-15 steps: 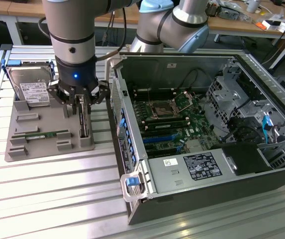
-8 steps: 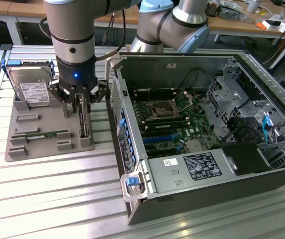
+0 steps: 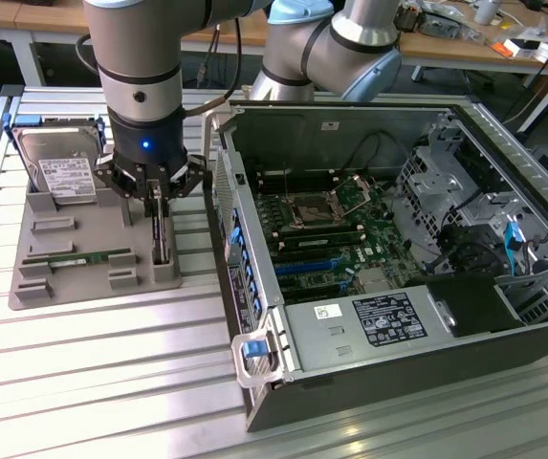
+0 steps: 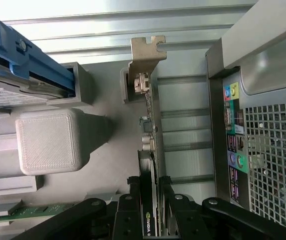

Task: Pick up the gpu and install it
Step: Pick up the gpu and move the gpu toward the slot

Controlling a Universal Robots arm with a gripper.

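**Surface** (image 3: 111, 382): slatted metal, carrying a grey tray at the exterior view's left and an open case at its right.

**Tray** (image 3: 34, 287): moulded holder with several slots.
- Hard drive (image 3: 63, 172): propped up at the tray's far corner, away from the case.
- Memory stick (image 3: 77, 258): standing on edge in a slot near the tray's front edge.
- Gpu (image 3: 162, 239): standing on edge in the slot along the tray's edge nearest the case. Its bracket (image 4: 145, 52) is seated in a grey post at one end.

**Gripper** (image 3: 159, 203): directly above the gpu and astride its upper edge, one jaw on each face. It now pinches the card.

**Case** (image 3: 350, 382): side open, motherboard (image 3: 336, 225) exposed, just beside the tray.

**Step in hand:** taking hold of the gpu.

**Handling notes (judgement):**
- Close squarely on both faces, with the card centred between the jaws, so it does not twist in its slot.
- The board is thin, so firm, even pressure should do.
- Keep the card upright.
- Pull in line with the slot, since the bracket could catch on its post.
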